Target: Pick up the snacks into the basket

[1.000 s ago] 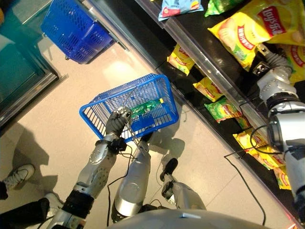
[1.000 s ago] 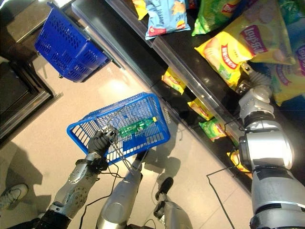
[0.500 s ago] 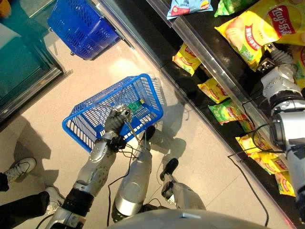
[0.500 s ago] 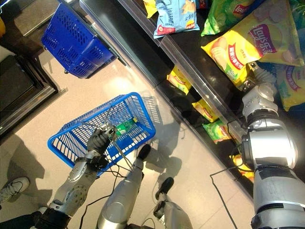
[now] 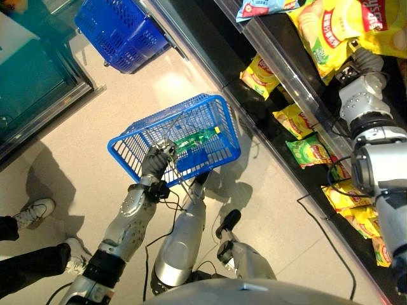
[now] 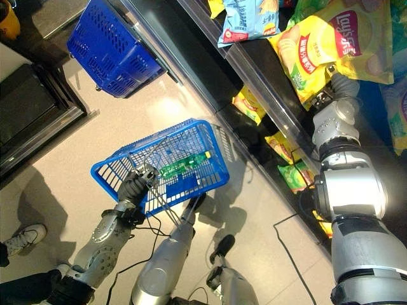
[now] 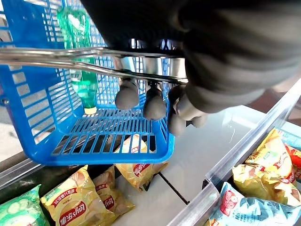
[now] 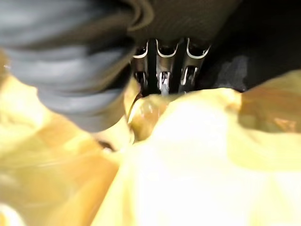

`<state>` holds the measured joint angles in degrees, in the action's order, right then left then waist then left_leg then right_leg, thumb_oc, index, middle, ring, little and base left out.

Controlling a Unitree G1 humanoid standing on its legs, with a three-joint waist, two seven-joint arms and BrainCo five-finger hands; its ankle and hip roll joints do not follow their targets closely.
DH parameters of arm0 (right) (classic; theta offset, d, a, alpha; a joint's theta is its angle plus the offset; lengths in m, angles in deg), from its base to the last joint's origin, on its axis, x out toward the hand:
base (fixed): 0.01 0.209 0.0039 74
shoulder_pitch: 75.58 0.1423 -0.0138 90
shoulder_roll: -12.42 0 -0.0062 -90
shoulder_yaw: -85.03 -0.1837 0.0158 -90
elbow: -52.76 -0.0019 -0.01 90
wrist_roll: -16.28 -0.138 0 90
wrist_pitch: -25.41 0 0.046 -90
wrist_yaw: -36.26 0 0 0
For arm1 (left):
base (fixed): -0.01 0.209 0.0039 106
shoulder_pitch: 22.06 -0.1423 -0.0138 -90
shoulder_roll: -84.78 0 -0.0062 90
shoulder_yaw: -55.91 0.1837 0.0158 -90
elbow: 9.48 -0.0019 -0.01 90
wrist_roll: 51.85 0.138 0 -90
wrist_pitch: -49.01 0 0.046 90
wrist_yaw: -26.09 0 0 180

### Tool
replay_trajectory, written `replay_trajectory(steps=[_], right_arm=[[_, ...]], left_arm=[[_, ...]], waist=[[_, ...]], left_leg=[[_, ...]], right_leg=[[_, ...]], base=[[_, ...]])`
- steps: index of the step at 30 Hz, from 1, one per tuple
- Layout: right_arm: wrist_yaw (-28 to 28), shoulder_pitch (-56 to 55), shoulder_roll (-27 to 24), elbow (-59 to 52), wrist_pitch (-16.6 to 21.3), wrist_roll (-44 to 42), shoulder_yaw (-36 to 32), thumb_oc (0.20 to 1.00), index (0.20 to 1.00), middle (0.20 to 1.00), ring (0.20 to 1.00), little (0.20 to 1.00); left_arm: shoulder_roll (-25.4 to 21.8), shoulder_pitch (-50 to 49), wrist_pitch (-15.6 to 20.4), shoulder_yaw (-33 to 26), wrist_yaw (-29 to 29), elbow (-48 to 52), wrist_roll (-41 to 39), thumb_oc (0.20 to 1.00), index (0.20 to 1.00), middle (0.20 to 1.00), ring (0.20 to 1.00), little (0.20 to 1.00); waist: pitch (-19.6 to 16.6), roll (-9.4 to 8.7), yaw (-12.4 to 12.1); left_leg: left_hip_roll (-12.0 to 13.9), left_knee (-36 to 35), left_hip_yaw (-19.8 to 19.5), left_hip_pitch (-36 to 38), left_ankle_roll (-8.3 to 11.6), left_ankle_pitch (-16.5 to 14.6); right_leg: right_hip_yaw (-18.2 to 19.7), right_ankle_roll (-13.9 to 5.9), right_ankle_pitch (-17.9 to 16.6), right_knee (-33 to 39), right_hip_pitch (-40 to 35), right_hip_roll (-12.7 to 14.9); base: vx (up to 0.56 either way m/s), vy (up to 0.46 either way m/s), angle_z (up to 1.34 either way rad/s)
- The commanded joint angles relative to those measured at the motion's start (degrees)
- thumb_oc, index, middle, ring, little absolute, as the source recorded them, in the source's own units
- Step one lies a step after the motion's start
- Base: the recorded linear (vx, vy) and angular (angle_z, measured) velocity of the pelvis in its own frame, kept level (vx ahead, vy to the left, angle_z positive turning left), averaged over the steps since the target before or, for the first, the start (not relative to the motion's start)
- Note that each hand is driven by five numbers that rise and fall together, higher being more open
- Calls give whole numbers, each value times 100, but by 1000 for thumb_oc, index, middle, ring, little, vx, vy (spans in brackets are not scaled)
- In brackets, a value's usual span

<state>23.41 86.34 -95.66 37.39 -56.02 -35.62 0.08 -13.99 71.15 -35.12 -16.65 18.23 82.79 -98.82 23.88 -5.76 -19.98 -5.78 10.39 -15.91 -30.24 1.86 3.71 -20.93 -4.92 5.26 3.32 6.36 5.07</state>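
My left hand (image 5: 156,162) is shut on the wire handle of a blue basket (image 5: 166,119) and holds it above the floor beside the shelves. A green bottle (image 5: 196,139) lies inside the basket. In the left wrist view my fingers (image 7: 154,100) curl round the metal handle, with the bottle (image 7: 79,70) past them. My right hand (image 5: 364,61) reaches onto the upper shelf against a large yellow chips bag (image 5: 323,37). In the right wrist view the fingers (image 8: 162,66) go behind the yellow bag (image 8: 211,165), so their tips are hidden.
A second blue basket (image 5: 121,32) sits on the floor at the far left. The lower shelf holds yellow bags (image 5: 261,73) and a green bag (image 5: 310,152); a blue bag (image 6: 245,19) lies on the upper shelf. A person's shoe (image 5: 35,213) is at the lower left.
The camera has shifted. The basket swung away from the shelves half a second ago and now hangs back beside them. My right hand stays at the yellow bag.
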Motion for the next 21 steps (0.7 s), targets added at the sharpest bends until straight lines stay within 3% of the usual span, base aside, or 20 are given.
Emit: replay_trajectory(steps=[1, 13, 17, 19, 20, 21], right_arm=[[202, -93, 266, -486, 46, -205, 357, 200, 200, 200, 200, 200], [182, -355, 565, -816, 235, -328, 246, 200, 200, 200, 200, 200], [60, -1073, 942, -2041, 550, -160, 201, 200, 200, 200, 200, 200], [-16, -1922, 1346, -3356, 869, 115, 87, 200, 200, 200, 200, 200], [-67, -1979, 1370, -3433, 856, 161, 88, 200, 200, 200, 200, 200], [-53, -2646, 1614, -4252, 933, 417, 44, 200, 200, 200, 200, 200]], left_arm=[[-52, 182, 865, -51, 256, 1456, 33, 200, 200, 200, 200, 200], [-6, 246, 925, -37, 253, 1391, 18, 200, 200, 200, 200, 200], [72, 276, 962, -139, 211, 1281, 76, 200, 200, 200, 200, 200], [141, 305, 1029, -277, 136, 1203, 107, 200, 200, 200, 200, 200], [144, 289, 1031, -276, 136, 1199, 109, 200, 200, 200, 200, 200], [215, 323, 1063, -341, 122, 1097, 103, 200, 200, 200, 200, 200]], waist=[[-133, 172, -287], [-149, 140, -157], [-162, 127, 36], [-170, 173, 273], [-186, 170, 262], [-189, 170, 391]], left_leg=[[-249, -369, 113, 254, -26, -174], [-254, -139, 283, 305, -78, -347], [-257, 72, 458, 331, -135, -434], [-137, 99, 695, 402, -148, -452], [-131, 91, 711, 405, -151, -447], [-22, 173, 851, 442, -172, -437]], right_leg=[[112, -633, -822, -417, 29, 682], [248, -650, -836, -470, -6, 753], [413, -668, -968, -593, 43, 812], [583, -709, -1179, -651, 142, 851], [603, -712, -1190, -649, 149, 850], [765, -698, -1160, -779, 188, 799]], base=[[0, 18, 4], [-4, 14, -1], [-47, 86, -15], [-79, 120, -28], [-108, 133, -30], [-54, 55, -31]])
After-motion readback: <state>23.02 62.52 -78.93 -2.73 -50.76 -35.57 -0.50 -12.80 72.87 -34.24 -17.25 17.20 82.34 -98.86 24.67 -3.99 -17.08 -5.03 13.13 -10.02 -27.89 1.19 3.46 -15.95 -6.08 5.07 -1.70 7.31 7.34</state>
